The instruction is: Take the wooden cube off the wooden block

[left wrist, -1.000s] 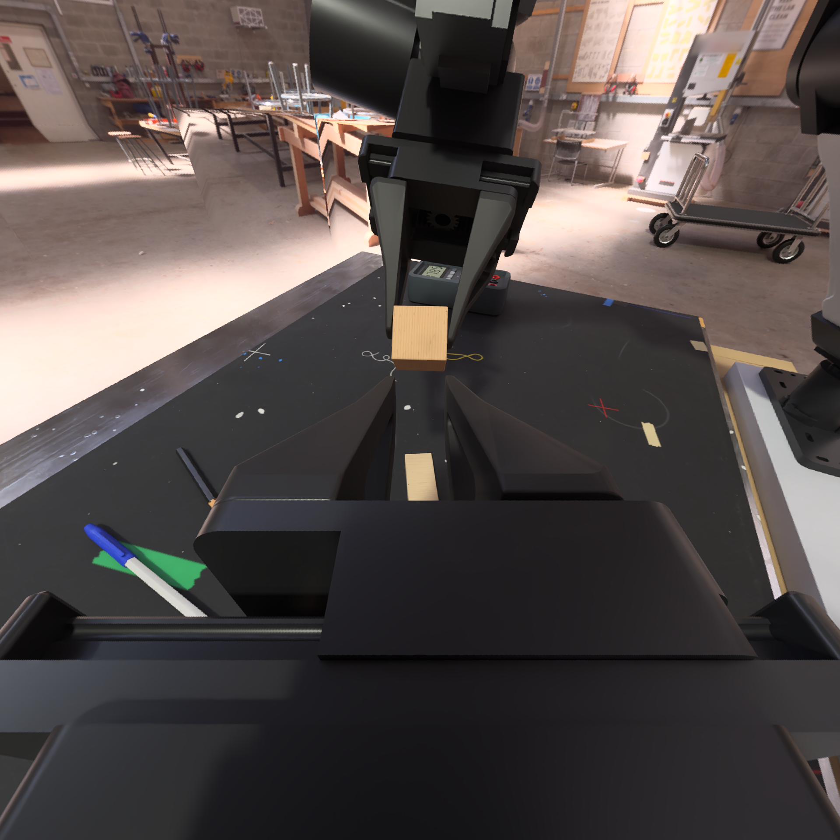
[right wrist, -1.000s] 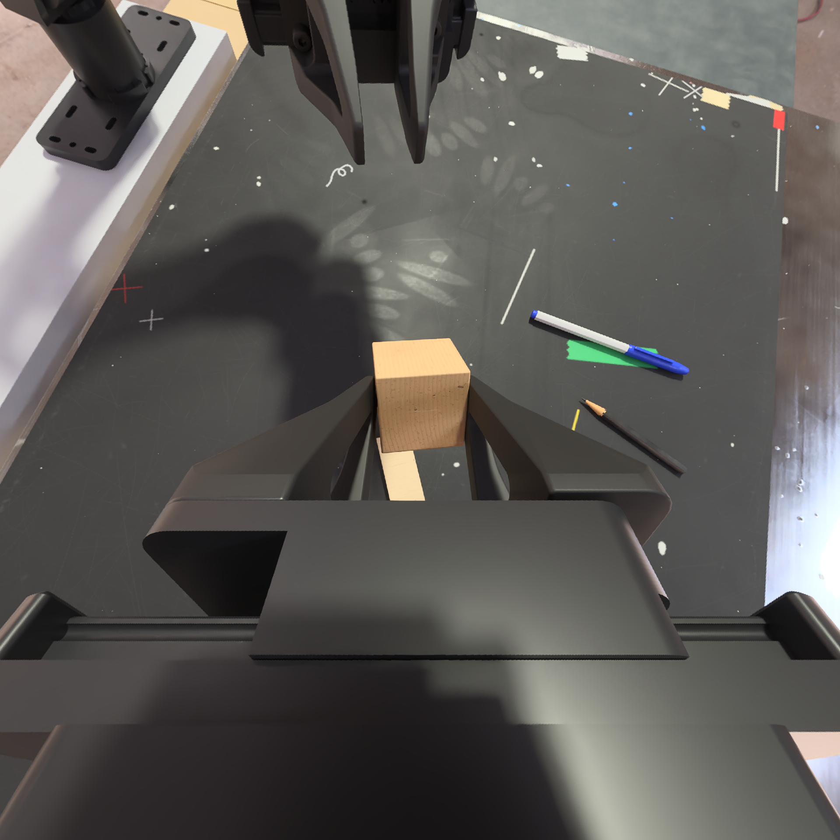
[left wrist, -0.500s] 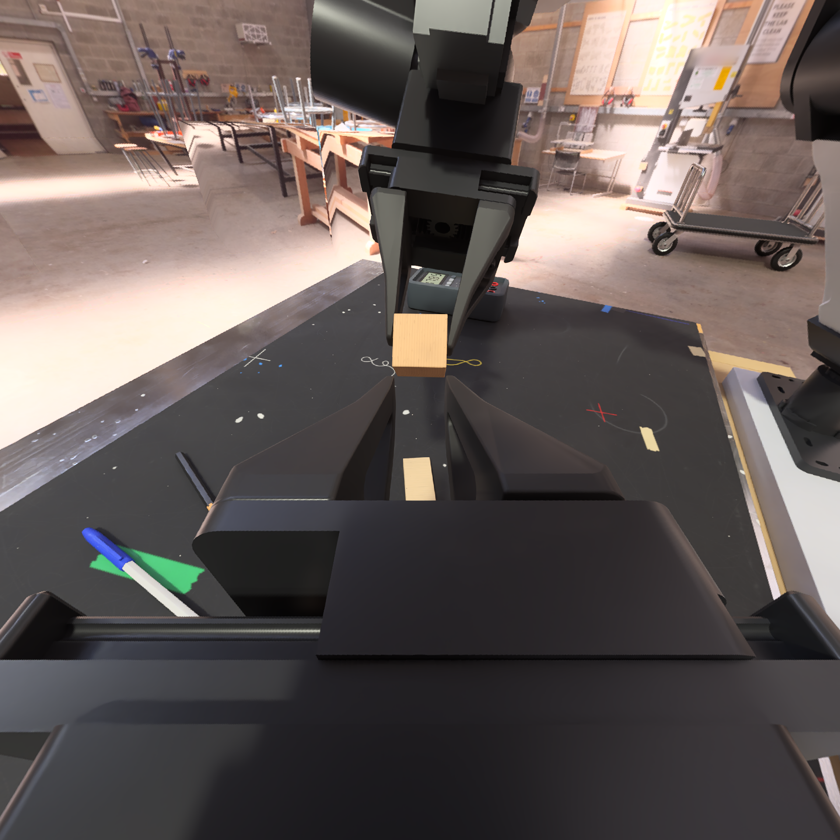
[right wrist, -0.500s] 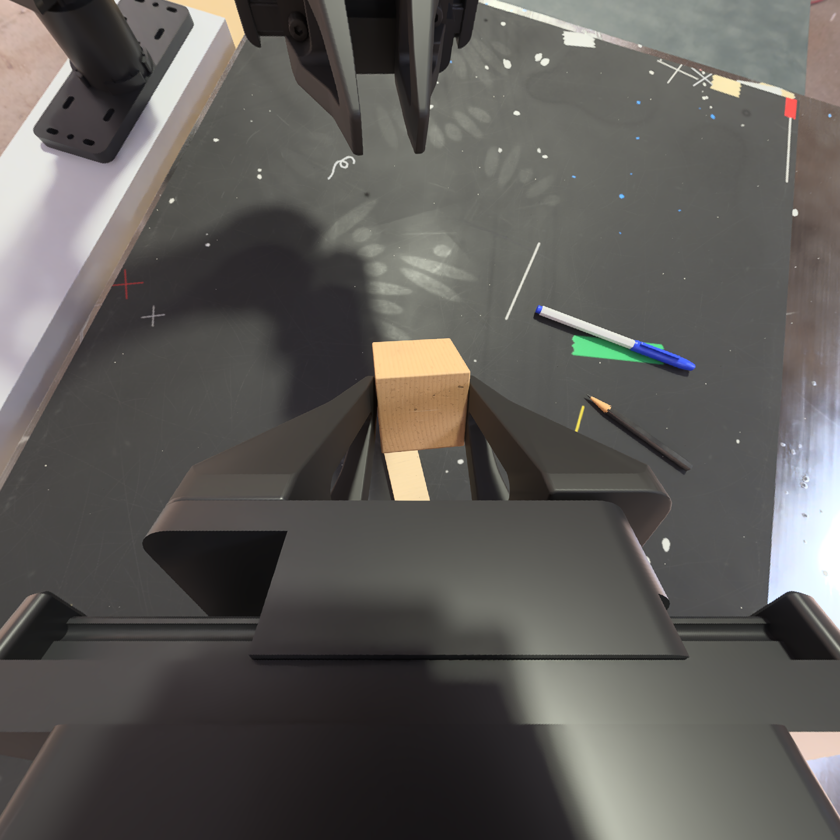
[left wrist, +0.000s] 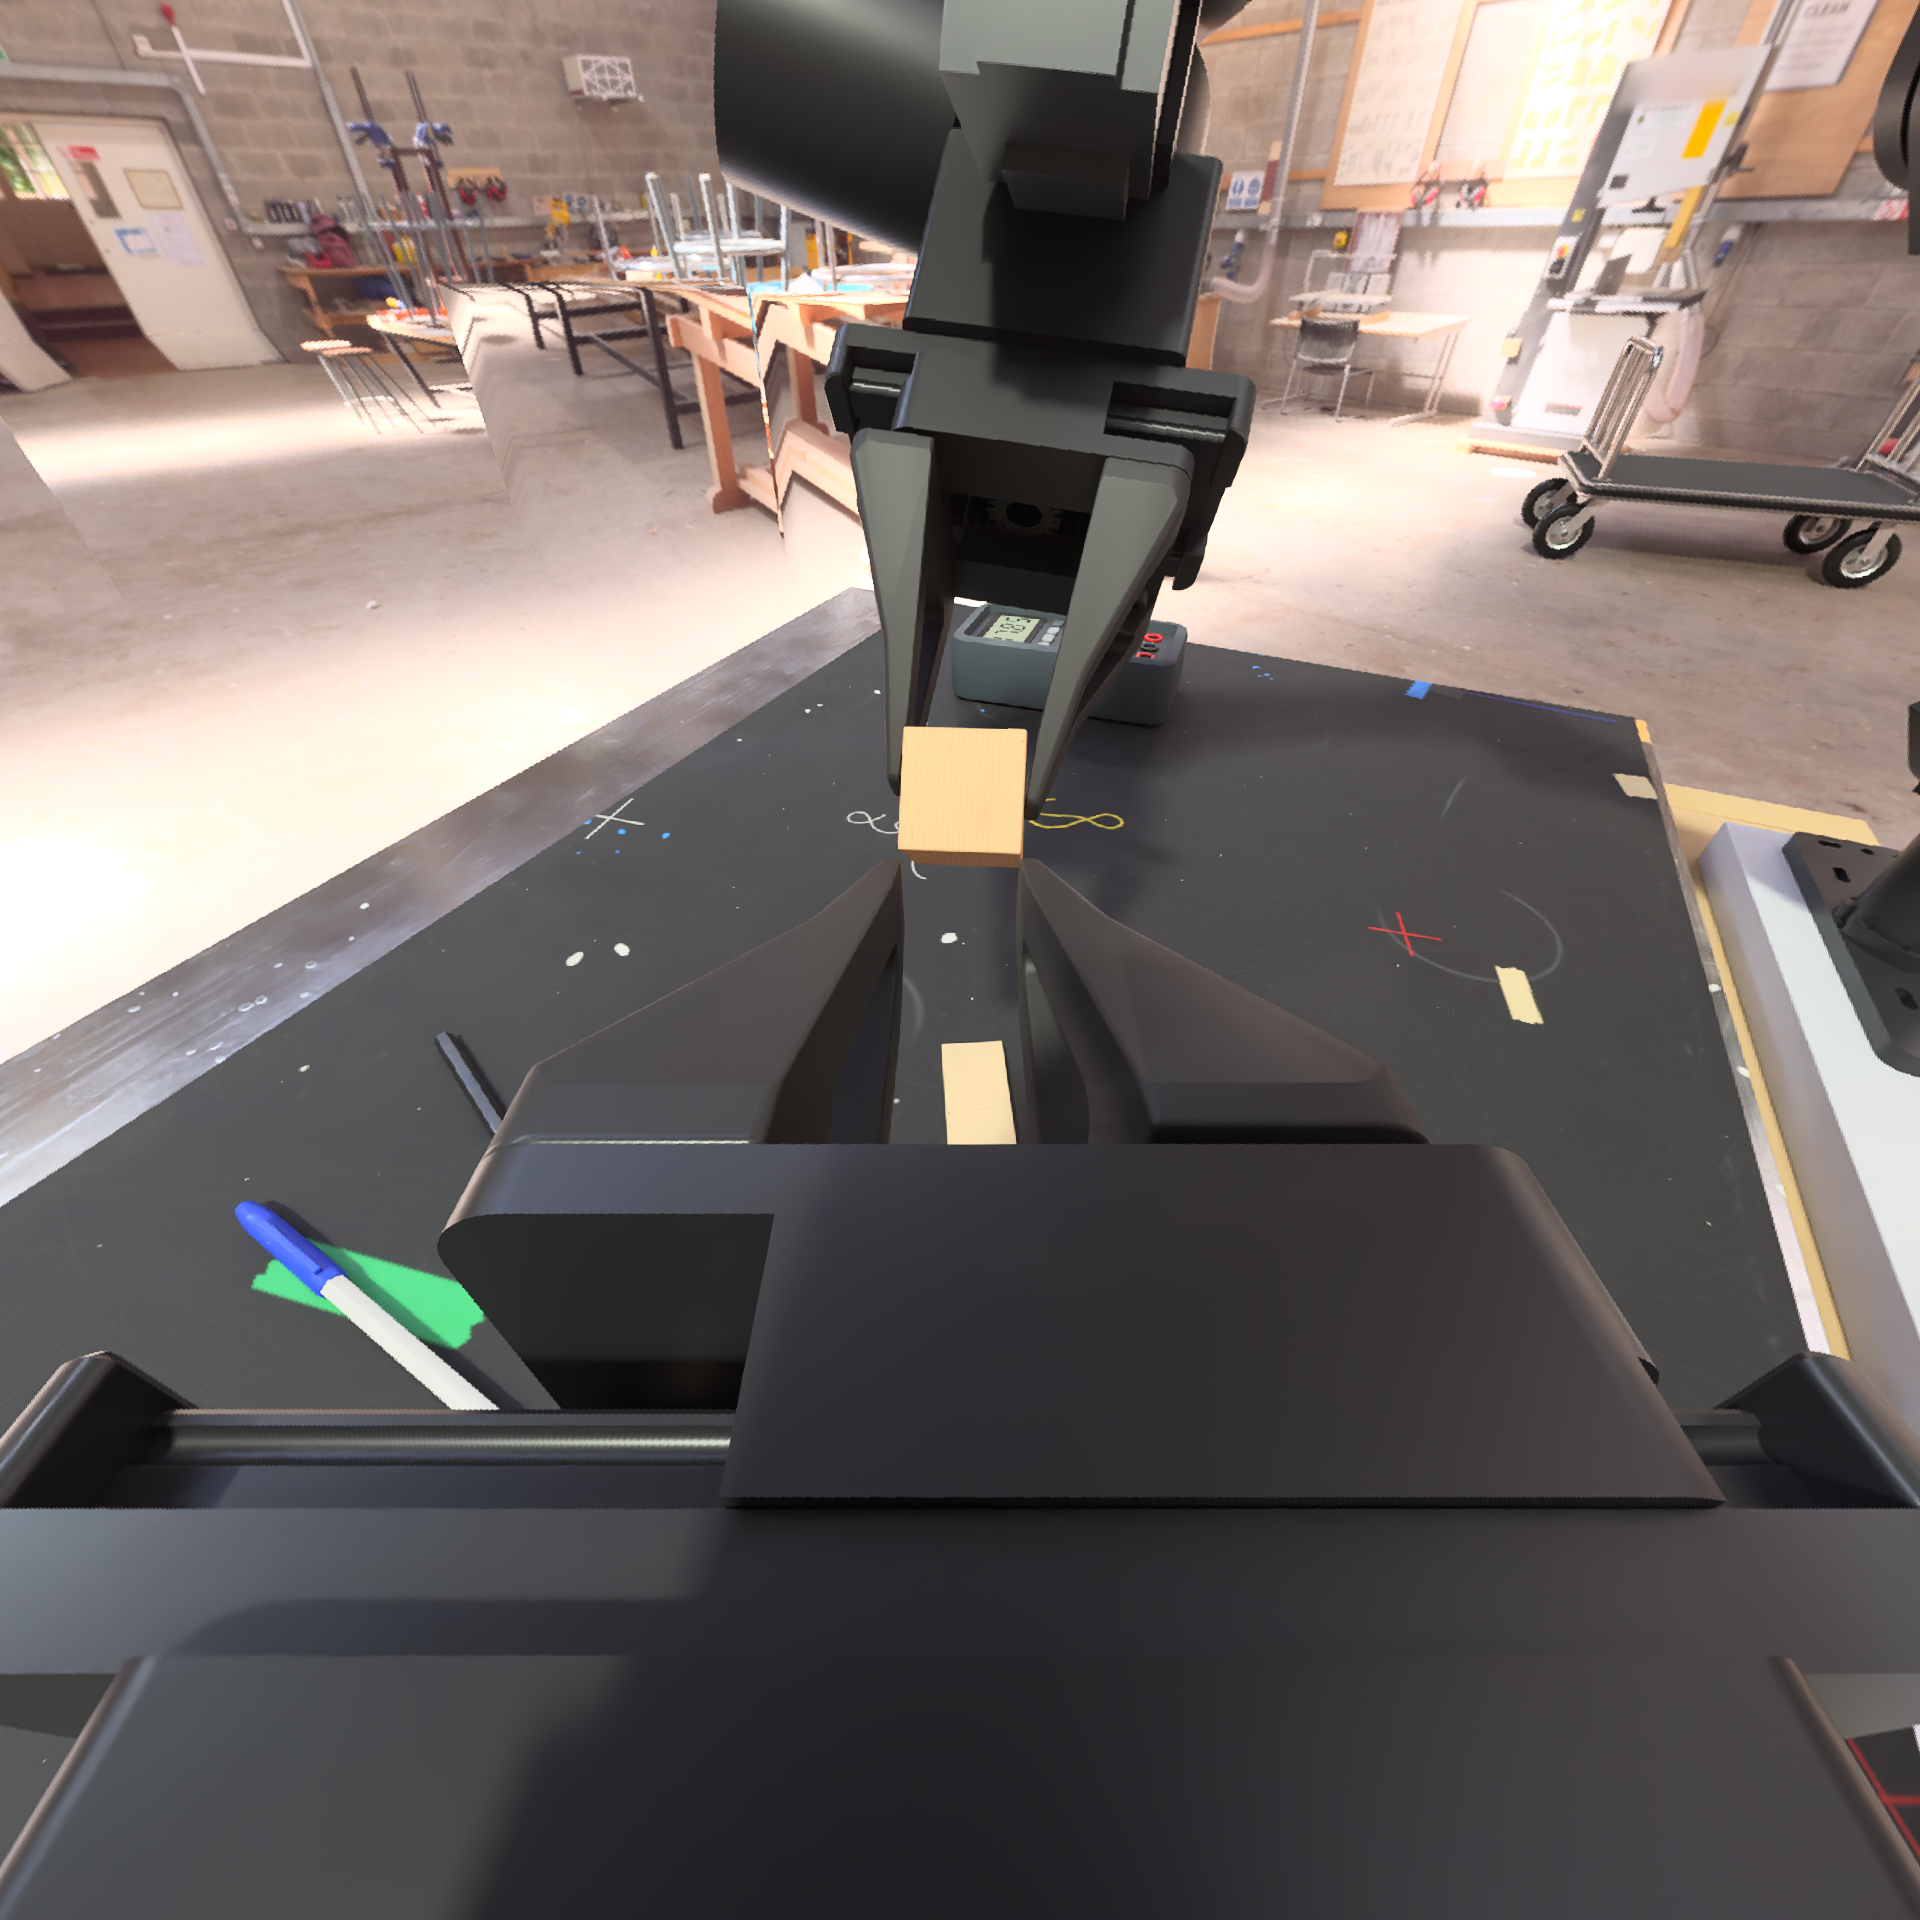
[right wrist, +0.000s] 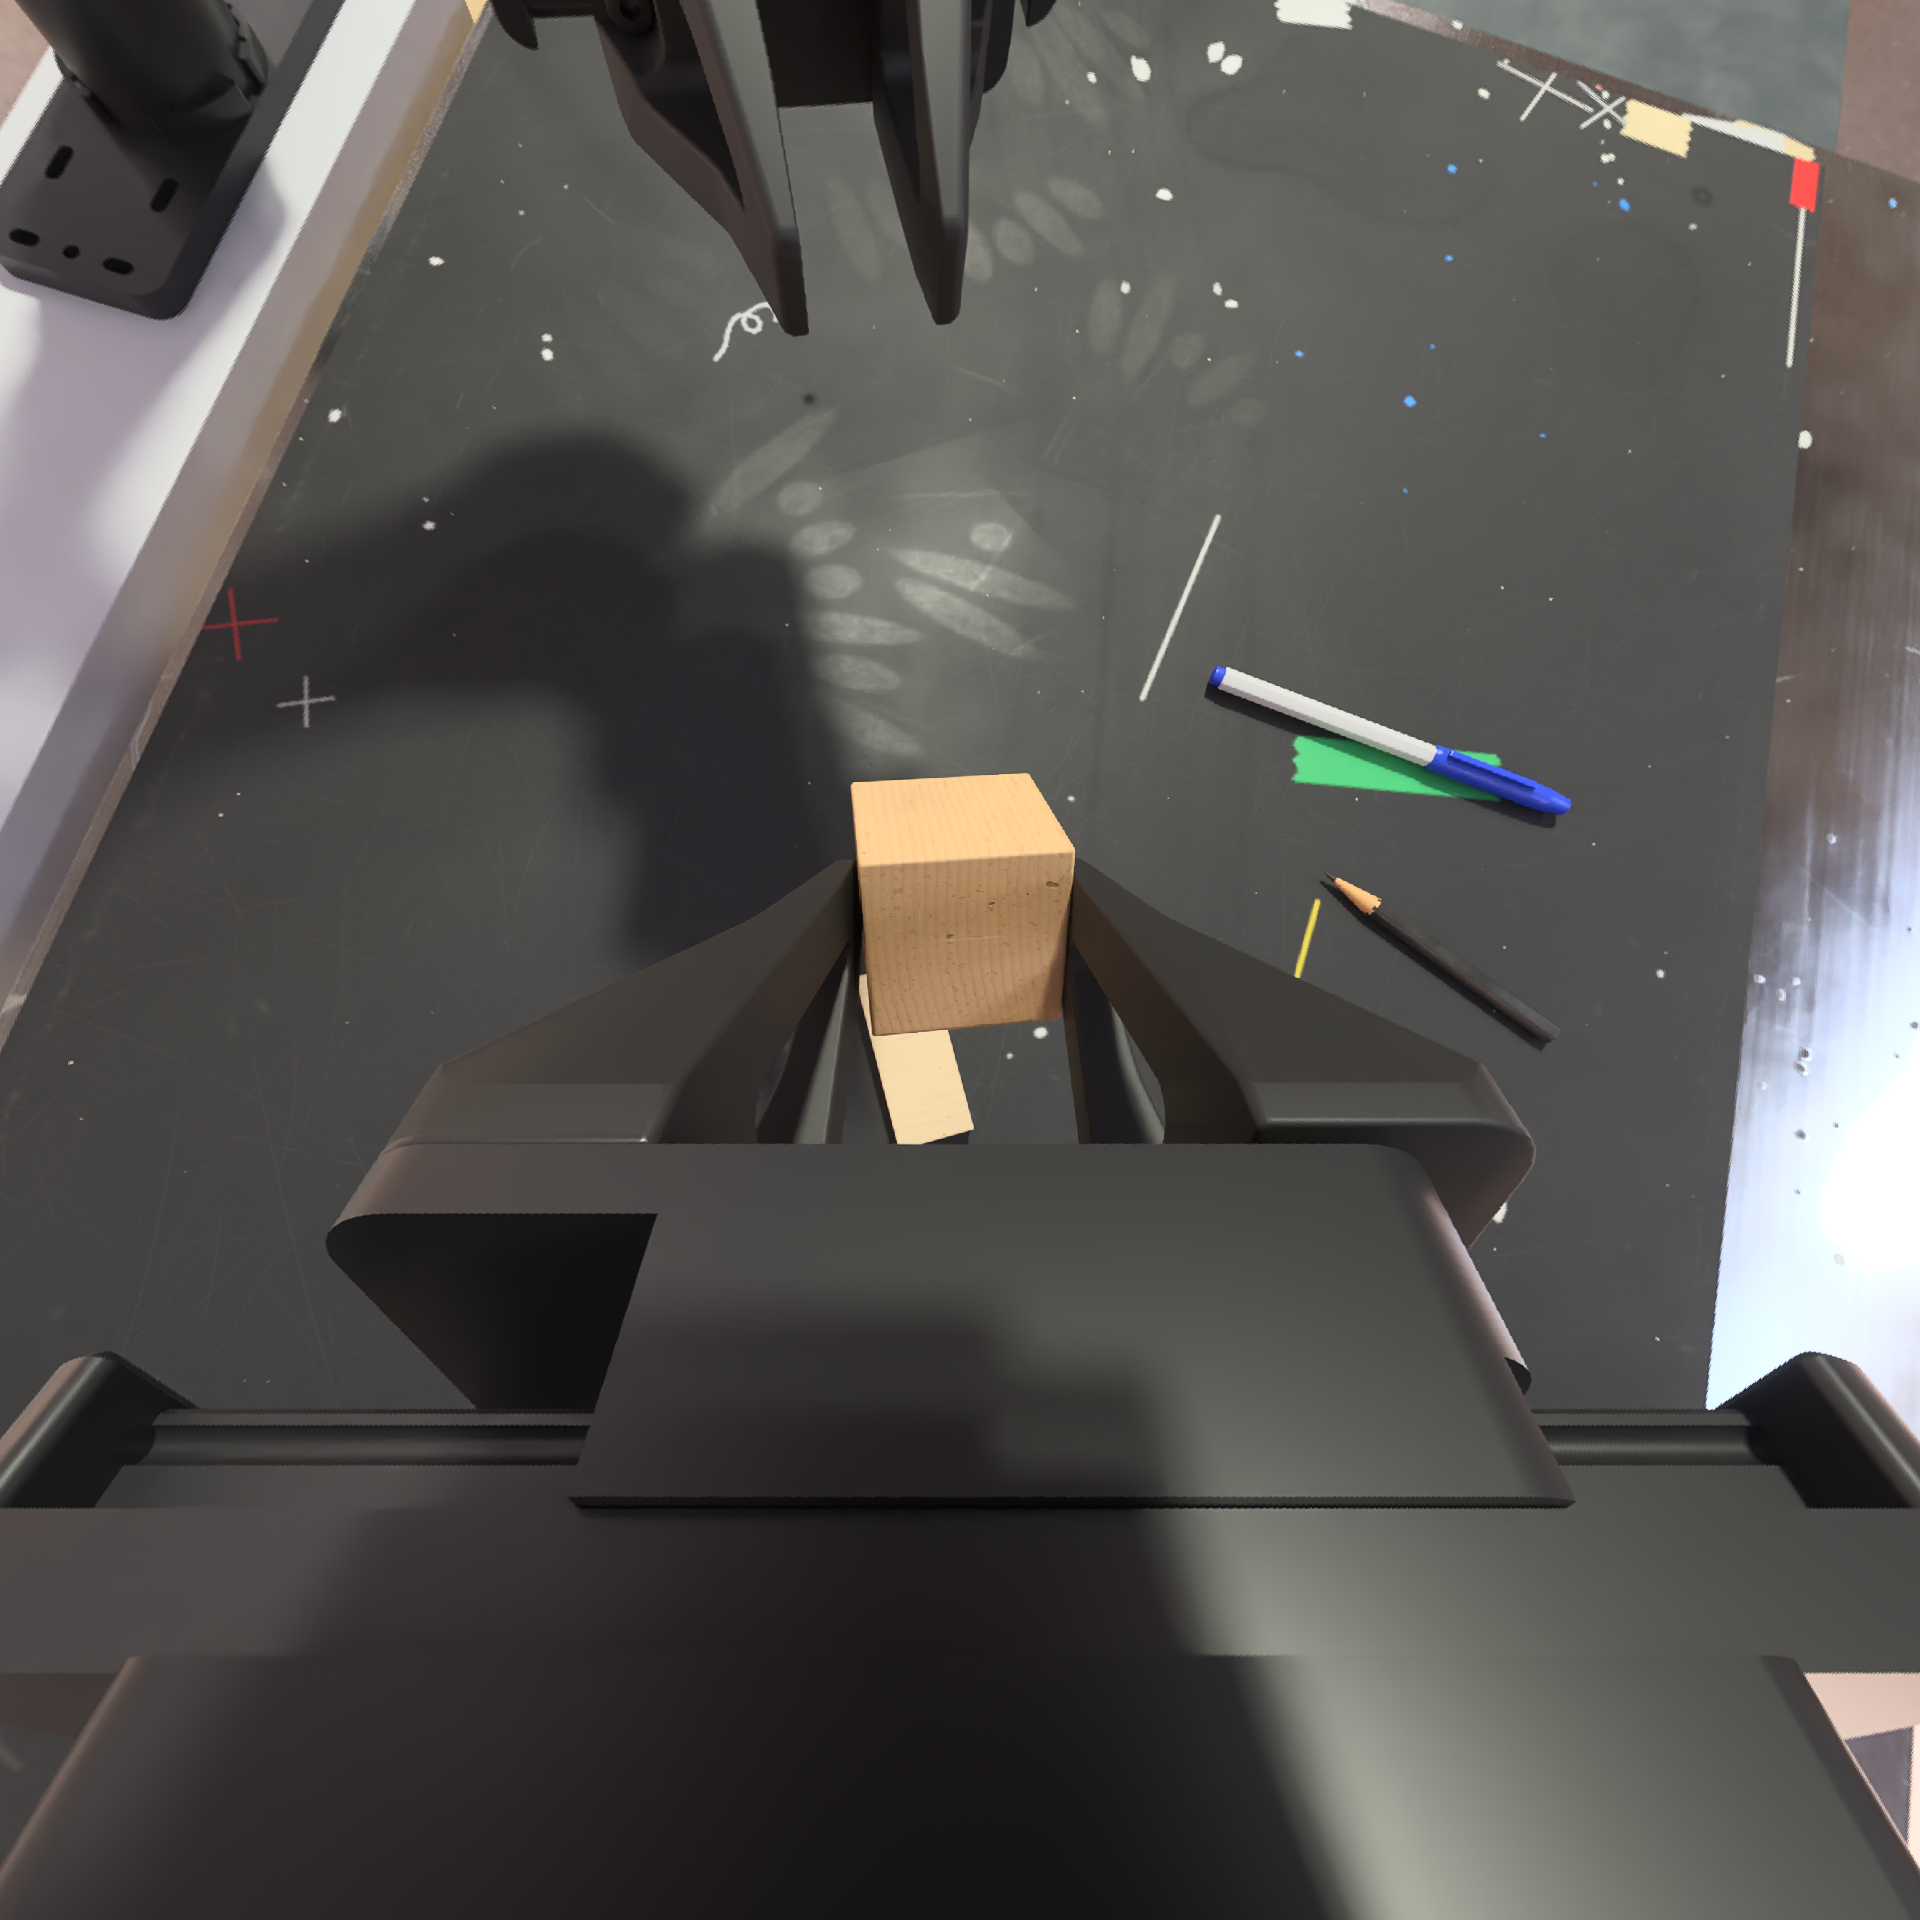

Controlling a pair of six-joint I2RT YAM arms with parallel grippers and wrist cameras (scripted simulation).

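My right gripper (right wrist: 961,914) is shut on the wooden cube (right wrist: 961,904) and holds it clear above the dark table (right wrist: 520,935). The pale wooden block (right wrist: 920,1086) lies flat on the table below the cube, partly hidden by it and by my fingers. In the left wrist view the cube (left wrist: 961,795) hangs between the right gripper's fingers, just beyond my left gripper (left wrist: 961,878). The block (left wrist: 977,1091) shows through the gap between the left fingers. My left gripper (right wrist: 868,312) is empty, its fingers a narrow gap apart.
A white pen with a blue cap (right wrist: 1382,738) lies on green tape (right wrist: 1371,774), with a black pencil (right wrist: 1444,961) close by. A grey meter (left wrist: 1060,665) stands at the table's far edge. The left arm's base (right wrist: 114,156) sits on a white strip.
My right gripper has sunk slightly with the cube, so the table looks a little nearer. The left gripper has drawn back a little. Both grips are unchanged.
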